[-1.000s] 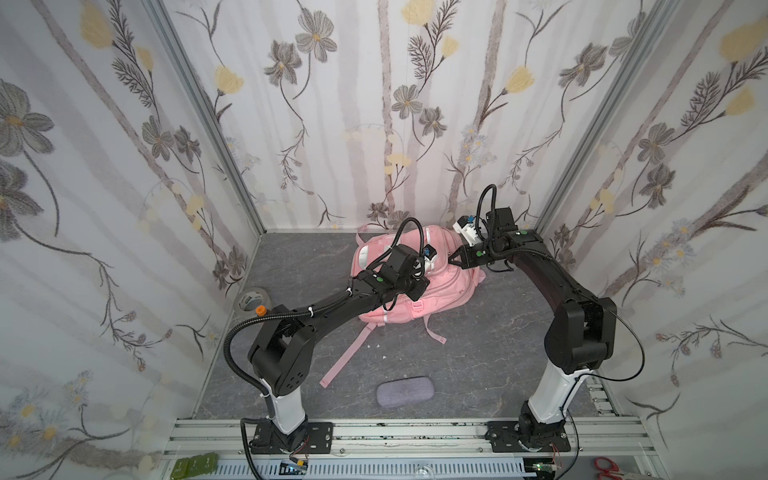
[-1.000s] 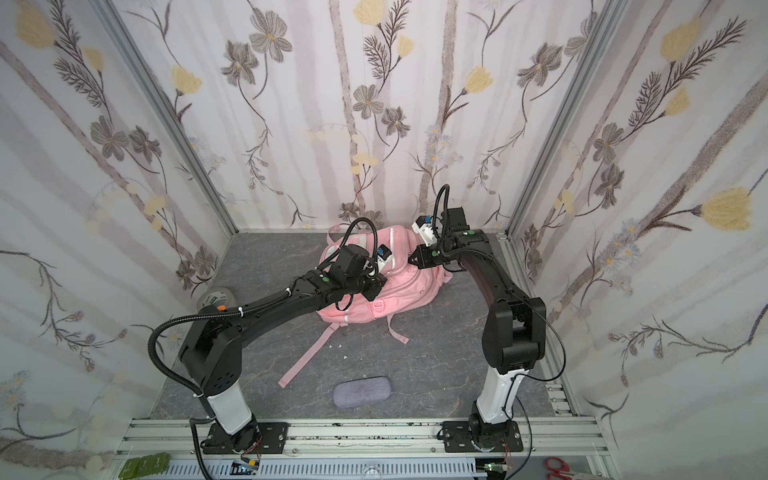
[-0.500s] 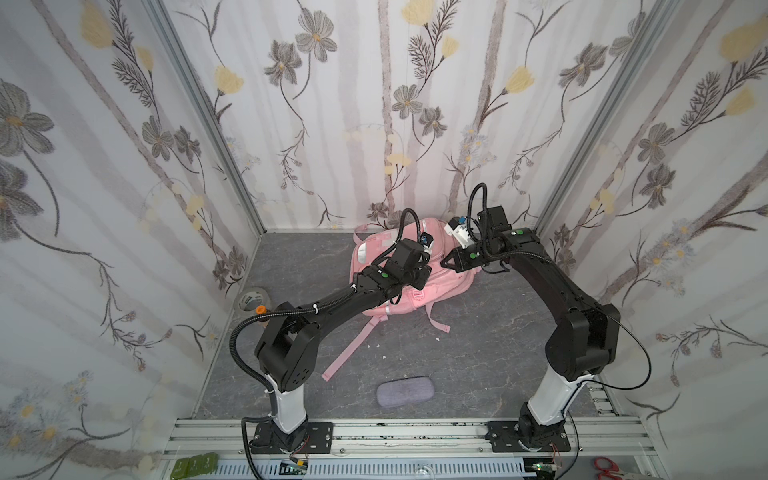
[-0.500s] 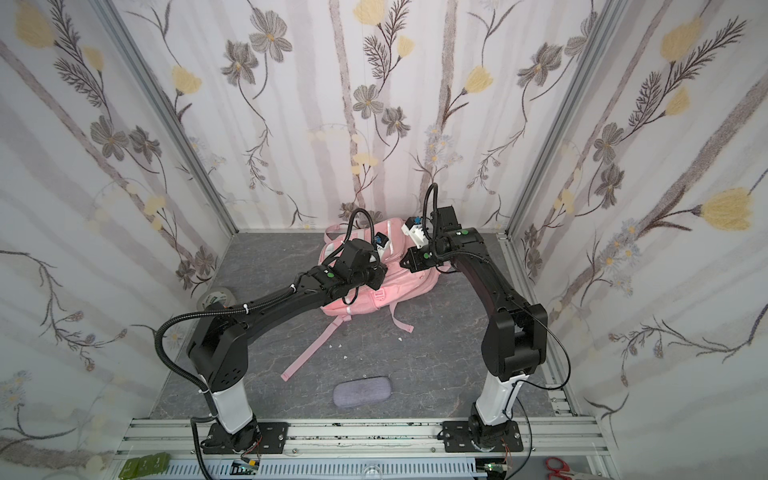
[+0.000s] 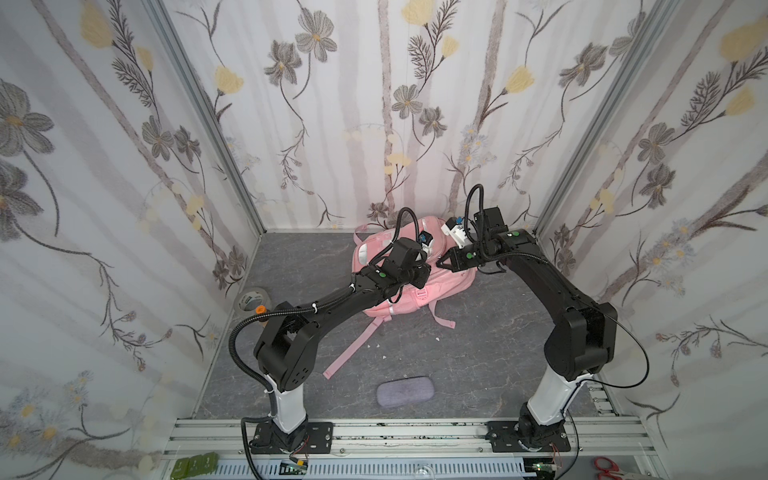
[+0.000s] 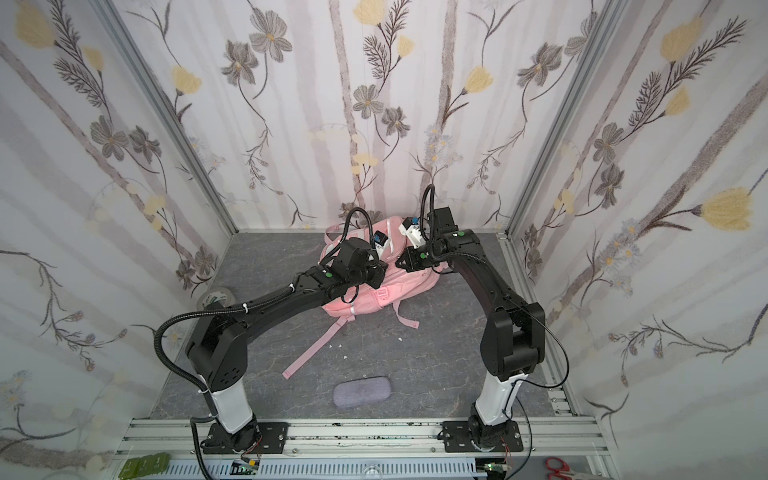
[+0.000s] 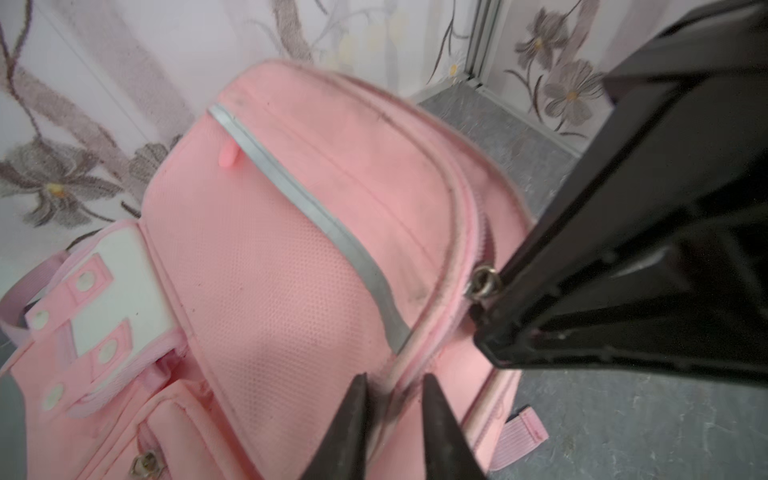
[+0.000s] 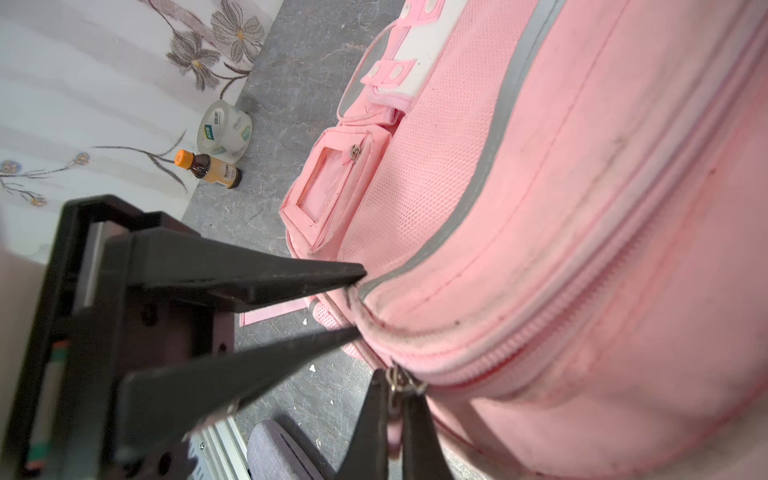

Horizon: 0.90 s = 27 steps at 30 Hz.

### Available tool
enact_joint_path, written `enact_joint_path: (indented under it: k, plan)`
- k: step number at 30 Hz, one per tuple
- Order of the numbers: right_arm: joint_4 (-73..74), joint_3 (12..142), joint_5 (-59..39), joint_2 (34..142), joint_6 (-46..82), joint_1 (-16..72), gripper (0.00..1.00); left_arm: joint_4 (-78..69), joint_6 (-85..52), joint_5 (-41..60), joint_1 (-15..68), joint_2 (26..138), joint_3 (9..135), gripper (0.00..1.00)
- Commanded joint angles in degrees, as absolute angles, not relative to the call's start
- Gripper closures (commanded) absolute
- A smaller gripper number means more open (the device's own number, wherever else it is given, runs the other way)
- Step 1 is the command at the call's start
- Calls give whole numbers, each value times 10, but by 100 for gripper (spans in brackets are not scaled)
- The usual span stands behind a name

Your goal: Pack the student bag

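Note:
The student bag (image 5: 451, 282) (image 6: 409, 282), a soft pink backpack, lies at the back of the grey floor in both top views. My left gripper (image 7: 395, 384) is open, its two fingers straddling the piped seam of the bag (image 7: 291, 249) without pinching it. The right wrist view shows that left gripper (image 8: 357, 303) at the bag's edge. My right gripper (image 8: 395, 386) is shut on the metal zipper pull (image 8: 401, 380) of the bag's (image 8: 582, 166) main zip. From above, the right gripper (image 5: 441, 262) (image 6: 398, 264) points left over the bag's top.
A grey fabric pouch (image 5: 405, 390) (image 6: 362, 390) lies near the front rail. A tape roll (image 5: 252, 300) (image 8: 226, 131) and a small orange-capped bottle (image 8: 210, 168) stand by the left wall. Pink straps (image 5: 353, 349) trail forward from the bag. Walls close in on three sides.
My left gripper's jaws have parted from shut. The right gripper has drawn the zipper pull a little to the left along the bag.

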<state>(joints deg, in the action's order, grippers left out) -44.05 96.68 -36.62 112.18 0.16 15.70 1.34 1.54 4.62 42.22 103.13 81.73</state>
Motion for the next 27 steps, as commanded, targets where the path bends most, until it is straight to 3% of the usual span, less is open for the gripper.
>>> enact_joint_path:
  k: [1, 11, 13, 17, 27]
  plan:
    - [-420, 980, -431, 1126, 7, 151, 100, -22, 52, 110, 408, 1013, 793, 53]
    - [-440, 979, -432, 1129, -6, 145, 100, 36, 183, 144, 379, 1018, 788, 56]
    - [-442, 978, -432, 1129, -5, 146, 100, 45, 189, 138, 379, 1031, 805, 65]
    - [-446, 977, -430, 1129, -9, 147, 100, 59, 193, 114, 379, 1055, 829, 100]
    - [-443, 977, -414, 1135, -3, 174, 100, -17, 123, 107, 381, 1029, 804, 100]
